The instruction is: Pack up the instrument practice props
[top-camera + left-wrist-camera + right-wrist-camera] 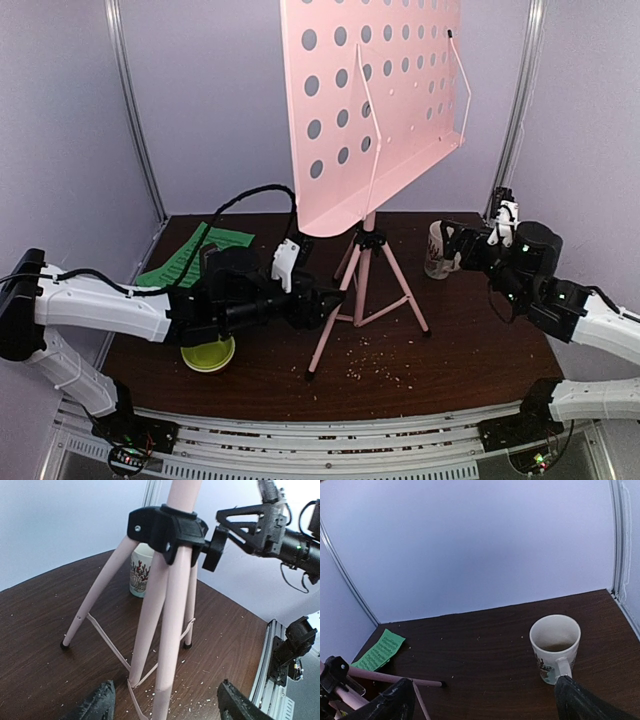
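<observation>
The pink music stand stands mid-table on its tripod, its perforated desk raised high. My left gripper is open at the tripod's left. In the left wrist view one pink leg runs down between my open fingers without touching them, and the black hub is above. My left gripper holds nothing. Green sheet-music pages lie at the back left and also show in the right wrist view. My right gripper is open and empty, as the right wrist view shows. The metronome is out of view.
A white mug stands at the back right, just before my right gripper; it shows in the right wrist view and the left wrist view. A yellow-green bowl sits under my left arm near the front. Crumbs dot the table.
</observation>
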Controlling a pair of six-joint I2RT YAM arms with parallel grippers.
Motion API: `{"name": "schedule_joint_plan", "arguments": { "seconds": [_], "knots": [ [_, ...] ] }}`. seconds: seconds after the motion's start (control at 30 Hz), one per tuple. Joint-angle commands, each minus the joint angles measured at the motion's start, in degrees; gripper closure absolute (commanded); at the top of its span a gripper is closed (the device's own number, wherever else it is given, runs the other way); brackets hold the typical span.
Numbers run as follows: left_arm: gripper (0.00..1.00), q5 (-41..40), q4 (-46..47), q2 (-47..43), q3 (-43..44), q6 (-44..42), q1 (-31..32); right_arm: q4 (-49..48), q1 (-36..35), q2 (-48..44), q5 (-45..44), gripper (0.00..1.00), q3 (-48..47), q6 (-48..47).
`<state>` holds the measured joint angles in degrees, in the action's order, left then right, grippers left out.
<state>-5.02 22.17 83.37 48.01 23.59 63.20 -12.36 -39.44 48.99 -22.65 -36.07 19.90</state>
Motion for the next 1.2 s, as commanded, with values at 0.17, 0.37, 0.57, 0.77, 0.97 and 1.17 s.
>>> {"name": "schedule_joint_plan", "arguments": {
  "seconds": [0.17, 0.37, 0.57, 0.77, 0.97, 1.17],
  "knots": [
    [0.29, 5.2, 3.9, 1.8, 2.6, -0.2, -1.0, -7.2, 6.7, 10.9, 31.8, 0.05, -6.5, 13.6],
    [0.31, 12.4, 5.7, 1.8, 2.5, -0.2, -2.5, -21.5, 5.9, 15.2, 41.3, 0.16, -7.9, 18.3],
    [0.38, 15.9, 3.8, 3.0, 4.4, 0.2, -4.2, -31.6, 3.5, 19.7, 51.6, 0.33, -9.7, 18.1],
    [0.41, 16.7, 1.8, 4.0, 5.8, -0.6, -4.9, -36.0, 1.2, 21.1, 54.0, 0.42, -11.5, 15.4],
    [0.46, 17.3, 1.5, 5.1, 6.4, -1.0, -5.3, -40.2, 0.8, 23.3, 52.4, 0.52, -12.3, 11.1],
    [0.57, 17.1, 0.6, 6.0, 7.3, -1.9, -5.5, -48.1, 0.7, 25.6, 51.5, 0.62, -12.2, 11.0]
  ]
}}
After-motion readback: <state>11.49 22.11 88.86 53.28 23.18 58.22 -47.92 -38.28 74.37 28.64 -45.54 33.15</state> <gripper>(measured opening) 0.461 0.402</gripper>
